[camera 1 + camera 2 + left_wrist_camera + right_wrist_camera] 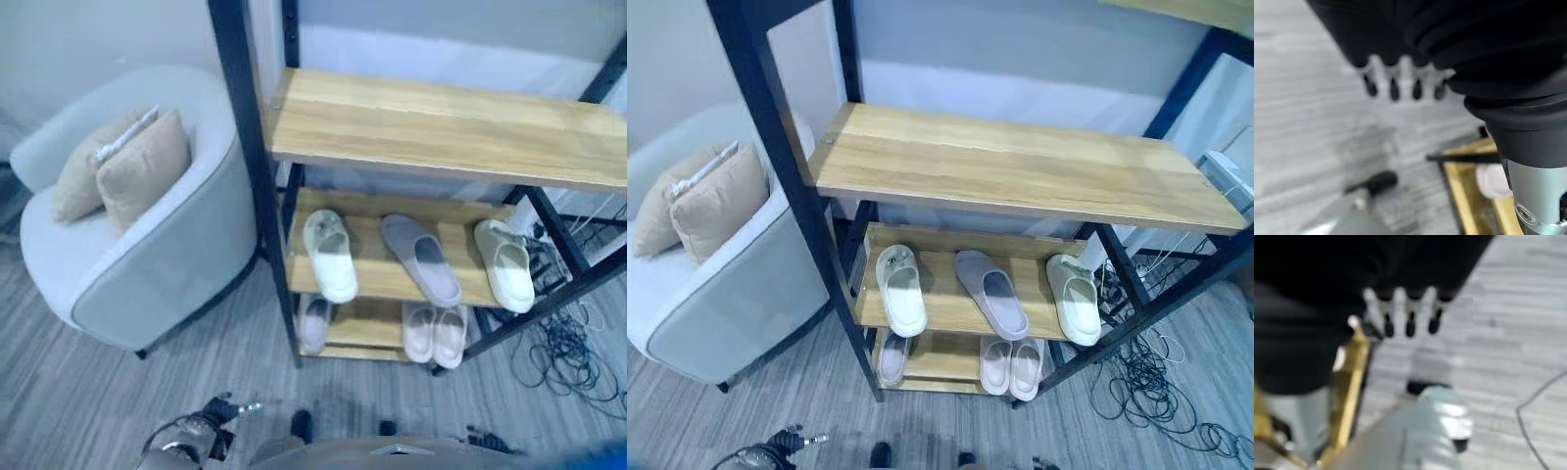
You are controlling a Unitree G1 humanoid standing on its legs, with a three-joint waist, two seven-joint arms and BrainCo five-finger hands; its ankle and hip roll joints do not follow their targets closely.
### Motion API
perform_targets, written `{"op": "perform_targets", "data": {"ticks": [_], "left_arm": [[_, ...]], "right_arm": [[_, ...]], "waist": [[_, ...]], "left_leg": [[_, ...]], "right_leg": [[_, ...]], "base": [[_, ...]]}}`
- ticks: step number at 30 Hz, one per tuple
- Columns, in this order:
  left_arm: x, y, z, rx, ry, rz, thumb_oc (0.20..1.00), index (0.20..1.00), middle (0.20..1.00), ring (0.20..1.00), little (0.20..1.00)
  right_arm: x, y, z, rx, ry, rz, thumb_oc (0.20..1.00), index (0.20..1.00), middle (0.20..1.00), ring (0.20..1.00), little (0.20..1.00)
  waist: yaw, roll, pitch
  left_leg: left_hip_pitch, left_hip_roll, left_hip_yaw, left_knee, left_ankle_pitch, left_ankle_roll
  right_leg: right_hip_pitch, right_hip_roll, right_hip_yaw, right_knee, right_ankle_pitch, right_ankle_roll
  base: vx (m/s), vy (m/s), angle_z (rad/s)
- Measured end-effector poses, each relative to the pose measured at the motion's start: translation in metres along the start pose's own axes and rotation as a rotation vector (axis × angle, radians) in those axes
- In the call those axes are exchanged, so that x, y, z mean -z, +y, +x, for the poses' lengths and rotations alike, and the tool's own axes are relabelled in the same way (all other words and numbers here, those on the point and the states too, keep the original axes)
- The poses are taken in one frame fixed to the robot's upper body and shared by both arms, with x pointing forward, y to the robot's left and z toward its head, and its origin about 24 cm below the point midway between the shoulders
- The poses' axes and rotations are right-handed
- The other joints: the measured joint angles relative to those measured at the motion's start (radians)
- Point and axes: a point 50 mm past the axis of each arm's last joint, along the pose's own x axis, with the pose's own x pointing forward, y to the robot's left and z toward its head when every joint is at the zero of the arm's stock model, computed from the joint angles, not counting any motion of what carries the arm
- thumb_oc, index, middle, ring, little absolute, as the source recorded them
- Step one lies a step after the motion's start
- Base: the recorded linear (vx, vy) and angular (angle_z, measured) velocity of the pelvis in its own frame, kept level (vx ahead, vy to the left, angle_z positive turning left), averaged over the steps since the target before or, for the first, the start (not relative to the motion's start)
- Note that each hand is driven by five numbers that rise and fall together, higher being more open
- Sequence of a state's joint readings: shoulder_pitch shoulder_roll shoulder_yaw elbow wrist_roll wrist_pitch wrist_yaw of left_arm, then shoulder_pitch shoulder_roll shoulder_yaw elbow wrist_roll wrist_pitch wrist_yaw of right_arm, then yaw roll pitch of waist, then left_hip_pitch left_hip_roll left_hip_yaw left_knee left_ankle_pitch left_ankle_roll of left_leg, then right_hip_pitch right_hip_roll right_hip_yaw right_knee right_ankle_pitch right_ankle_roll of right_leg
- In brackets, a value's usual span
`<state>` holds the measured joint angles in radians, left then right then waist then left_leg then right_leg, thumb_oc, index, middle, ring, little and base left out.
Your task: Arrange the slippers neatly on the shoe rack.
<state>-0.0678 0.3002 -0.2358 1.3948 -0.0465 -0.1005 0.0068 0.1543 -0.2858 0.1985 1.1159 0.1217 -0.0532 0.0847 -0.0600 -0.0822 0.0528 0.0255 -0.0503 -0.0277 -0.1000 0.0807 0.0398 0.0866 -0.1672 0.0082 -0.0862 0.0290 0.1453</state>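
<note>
- Left wrist view: my left hand (pixel 1400 83) hangs over bare grey floor (pixel 1303 122), fingers (pixel 1394 88) straight, side by side, holding nothing.
- My right hand (pixel 1408 316) hangs the same way, fingers relaxed and empty, beside the shoe rack (pixel 257 196).
- On the rack's middle shelf (pixel 377 269) lie three slippers: a white one (pixel 330 255), a grey one (pixel 421 258) set at a slant, and another white one (pixel 505 262) at the right end, overhanging the edge.
- The bottom shelf holds a single slipper (pixel 314 321) and a neat pair (pixel 437 333).
- I judge the work unfinished; the grey slipper parts the white pair, and its mate is on the bottom shelf.
- A grey armchair (pixel 147 255) stands left of the rack.
</note>
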Motion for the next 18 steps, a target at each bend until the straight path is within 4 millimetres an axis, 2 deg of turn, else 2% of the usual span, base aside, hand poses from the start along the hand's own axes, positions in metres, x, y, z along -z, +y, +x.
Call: {"op": "perform_targets", "data": {"ticks": [2,3,4,9,12,18], "left_arm": [[0.01,-0.011,-0.002,0.029,0.025,-0.003,1.0,1.0,1.0,1.0,1.0],[0.009,-0.016,-0.002,0.04,0.018,0.008,1.0,1.0,1.0,1.0,1.0],[0.009,-0.024,-0.003,0.067,-0.009,0.044,1.0,1.0,1.0,1.0,1.0],[0.013,-0.032,-0.004,0.085,-0.014,0.046,1.0,1.0,1.0,1.0,1.0],[0.027,-0.034,-0.006,0.094,0.031,0.067,1.0,1.0,1.0,1.0,1.0],[0.029,-0.035,-0.007,0.102,0.033,0.125,1.0,1.0,1.0,1.0,1.0]], "right_arm": [[-0.011,0.0,0.0,-0.007,-0.052,-0.023,1.0,1.0,1.0,1.0,1.0],[-0.018,0.0,-0.002,-0.016,-0.094,-0.042,1.0,1.0,1.0,1.0,1.0],[-0.035,0.003,-0.009,-0.052,-0.214,-0.099,1.0,1.0,1.0,1.0,1.0],[-0.061,0.009,-0.011,-0.08,-0.324,-0.132,1.0,1.0,1.0,1.0,1.0],[-0.062,0.015,-0.011,-0.107,-0.329,-0.157,1.0,1.0,1.0,1.0,1.0],[-0.079,0.033,-0.02,-0.209,-0.409,-0.391,1.0,1.0,1.0,1.0,1.0]], "waist": [[-0.01,0.013,-0.01],[-0.011,0.019,-0.013],[-0.01,0.029,-0.016],[-0.004,0.028,-0.041],[0.001,0.032,-0.063],[0.029,0.028,-0.091]], "left_leg": [[0.011,0.016,0.014,0.0,-0.002,-0.012],[0.013,0.023,0.016,0.0,0.0,-0.019],[0.022,0.036,0.02,-0.001,0.005,-0.033],[0.025,0.074,0.019,-0.001,0.01,-0.057],[0.007,0.09,0.017,-0.001,0.013,-0.068],[-0.01,0.104,0.009,-0.001,0.014,-0.084]], "right_leg": [[0.011,0.015,0.006,-0.007,0.005,-0.014],[0.011,0.021,0.006,-0.007,0.007,-0.018],[0.011,0.034,0.009,-0.008,0.007,-0.023],[0.017,0.073,0.015,-0.01,0.0,-0.049],[0.004,0.089,0.014,-0.011,0.002,-0.051],[-0.007,0.102,0.001,-0.011,0.014,-0.069]], "base": [[-0.01,0.041,-0.19],[-0.04,0.033,-0.14],[-0.04,0.021,-0.13],[-0.01,0.003,-0.02],[0.0,-0.01,0.01],[-0.02,-0.033,0.06]]}}
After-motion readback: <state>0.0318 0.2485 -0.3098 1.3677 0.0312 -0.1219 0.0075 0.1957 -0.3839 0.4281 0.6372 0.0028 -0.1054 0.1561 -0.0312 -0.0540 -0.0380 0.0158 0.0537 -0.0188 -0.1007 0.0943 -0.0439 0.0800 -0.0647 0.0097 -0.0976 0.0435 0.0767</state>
